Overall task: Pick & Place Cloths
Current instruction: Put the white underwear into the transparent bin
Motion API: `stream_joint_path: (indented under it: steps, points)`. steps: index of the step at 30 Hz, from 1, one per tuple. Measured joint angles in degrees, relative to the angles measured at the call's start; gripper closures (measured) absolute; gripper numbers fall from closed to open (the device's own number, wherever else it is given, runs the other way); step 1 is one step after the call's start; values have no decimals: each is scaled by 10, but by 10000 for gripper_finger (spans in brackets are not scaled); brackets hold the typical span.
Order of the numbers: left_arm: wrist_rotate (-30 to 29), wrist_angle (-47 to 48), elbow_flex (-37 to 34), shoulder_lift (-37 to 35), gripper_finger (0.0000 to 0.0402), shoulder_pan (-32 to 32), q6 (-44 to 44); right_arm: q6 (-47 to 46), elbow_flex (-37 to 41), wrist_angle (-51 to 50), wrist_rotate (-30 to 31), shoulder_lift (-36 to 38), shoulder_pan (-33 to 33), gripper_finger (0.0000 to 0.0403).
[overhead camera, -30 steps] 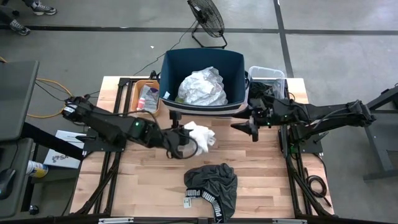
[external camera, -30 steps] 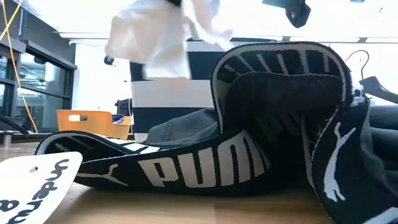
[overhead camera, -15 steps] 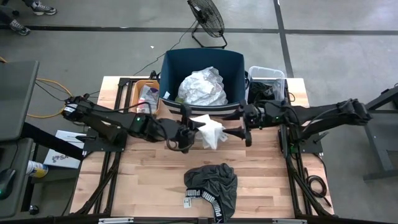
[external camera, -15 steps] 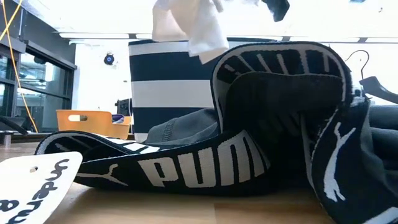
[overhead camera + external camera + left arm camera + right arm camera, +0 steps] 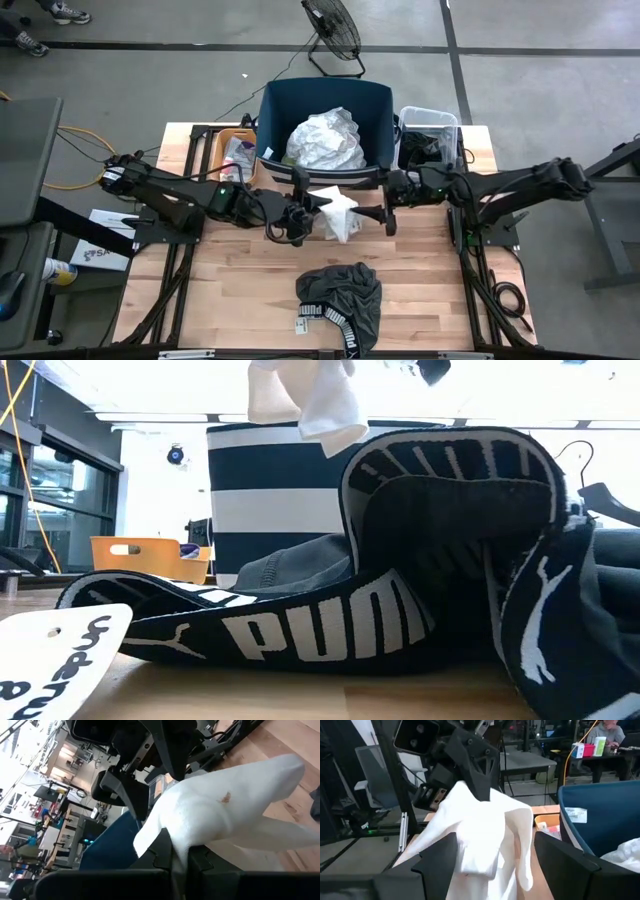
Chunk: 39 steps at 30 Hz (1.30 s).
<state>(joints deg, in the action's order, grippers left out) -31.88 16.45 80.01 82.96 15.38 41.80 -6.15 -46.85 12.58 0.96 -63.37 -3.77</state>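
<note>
The left hand [image 5: 303,213] pinches a white cloth [image 5: 337,211], held raised above the surface [image 5: 230,290] just in front of the navy bin [image 5: 325,100]. The right hand [image 5: 372,213], fingers spread, flanks the cloth. Dark grey shorts [image 5: 342,297] lie nearer the front edge.

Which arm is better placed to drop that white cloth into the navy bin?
Left: its gripper is shut on the white cloth beside the navy bin. The right gripper is open beside it.
</note>
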Motion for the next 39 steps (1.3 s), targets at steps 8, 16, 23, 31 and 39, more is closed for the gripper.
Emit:
stream_joint_path:
  steps: [8,16,23,31,39]
  points:
    - [3,0,0,0,394,0,-2,-3,0,28,2,-36,0,31]
    - [3,0,0,0,394,0,-5,-28,0,56,-11,-91,5,20]
    - [19,-4,0,0,394,0,-18,-30,0,154,-14,-149,5,25]
    - [41,-51,0,0,394,0,-19,-62,0,223,-15,-177,5,45]
    - [61,-76,0,3,394,0,-28,-61,0,244,-29,-177,5,124]
